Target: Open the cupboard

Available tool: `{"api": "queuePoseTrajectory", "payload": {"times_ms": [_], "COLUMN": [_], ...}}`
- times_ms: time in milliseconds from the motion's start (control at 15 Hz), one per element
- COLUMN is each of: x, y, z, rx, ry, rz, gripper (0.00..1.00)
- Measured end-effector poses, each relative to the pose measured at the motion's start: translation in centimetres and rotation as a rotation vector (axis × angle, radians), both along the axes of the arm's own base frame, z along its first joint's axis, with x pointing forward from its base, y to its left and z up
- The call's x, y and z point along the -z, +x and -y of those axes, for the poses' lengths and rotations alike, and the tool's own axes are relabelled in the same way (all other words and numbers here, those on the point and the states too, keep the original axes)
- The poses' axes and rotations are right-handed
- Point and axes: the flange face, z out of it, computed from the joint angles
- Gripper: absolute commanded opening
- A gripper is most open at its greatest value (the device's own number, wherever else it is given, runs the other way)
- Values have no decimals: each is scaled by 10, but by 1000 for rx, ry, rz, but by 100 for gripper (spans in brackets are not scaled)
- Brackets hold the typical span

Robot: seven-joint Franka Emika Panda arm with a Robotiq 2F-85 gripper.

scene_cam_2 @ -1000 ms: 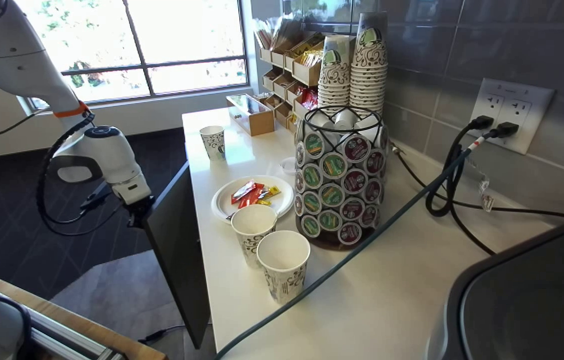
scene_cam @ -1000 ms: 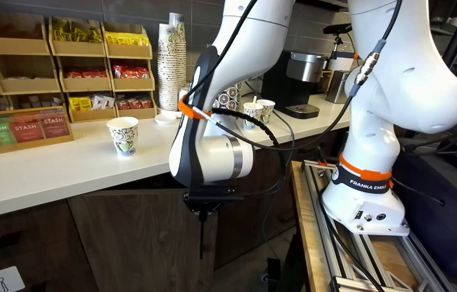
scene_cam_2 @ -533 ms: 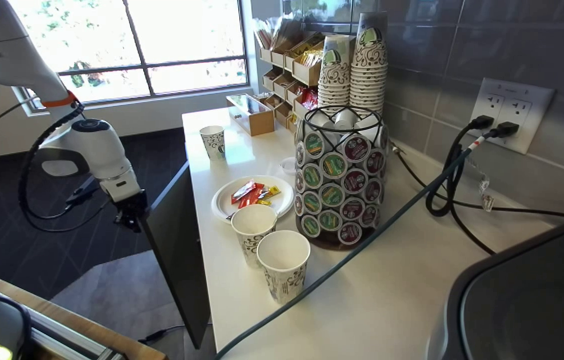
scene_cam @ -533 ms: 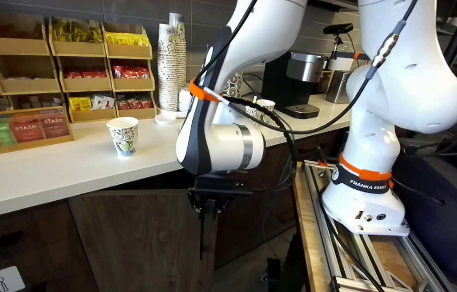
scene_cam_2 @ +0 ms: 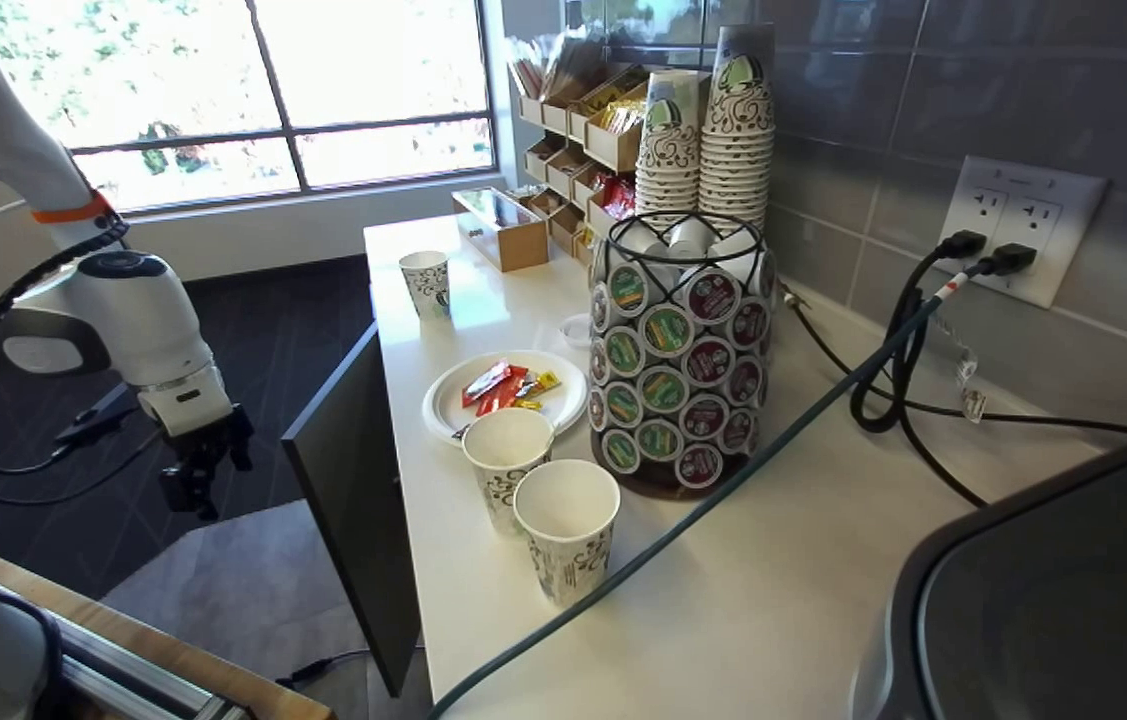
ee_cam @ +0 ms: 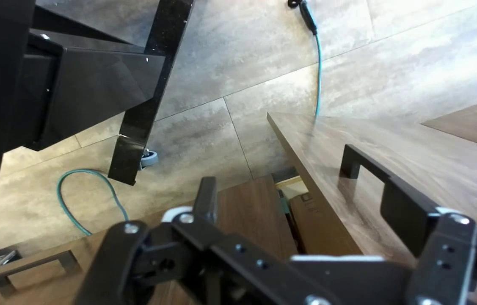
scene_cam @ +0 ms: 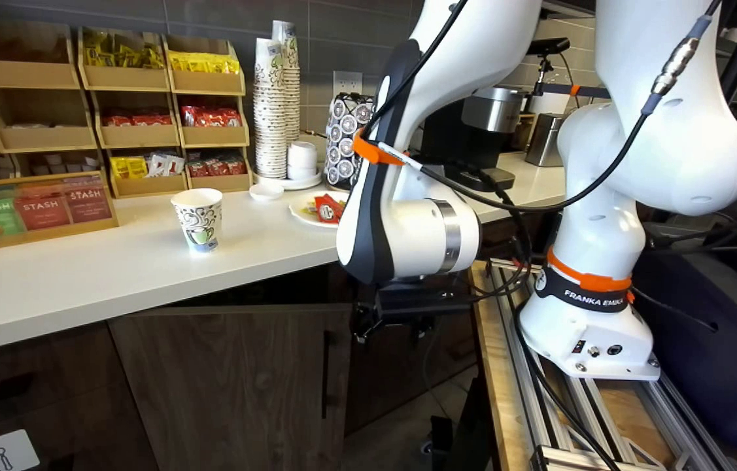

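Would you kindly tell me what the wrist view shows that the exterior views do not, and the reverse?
Only the wrist view shows the box, visible through the gap behind the cupboard door.
Only the exterior views show the counter and, on it, paper cups and a plate holding packets.
The wrist view and both exterior views share the cupboard door, standing ajar, the pincer and some floor.
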Motion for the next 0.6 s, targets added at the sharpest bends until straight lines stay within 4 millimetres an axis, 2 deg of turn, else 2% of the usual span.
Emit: {"api": "queuePoseTrajectory", "payload": {"times_ms": [600], "x": [-22], "y": [3], "z": [5], "rx": [-65], "ry": [8], "rz": [99], "gripper": [100]}}
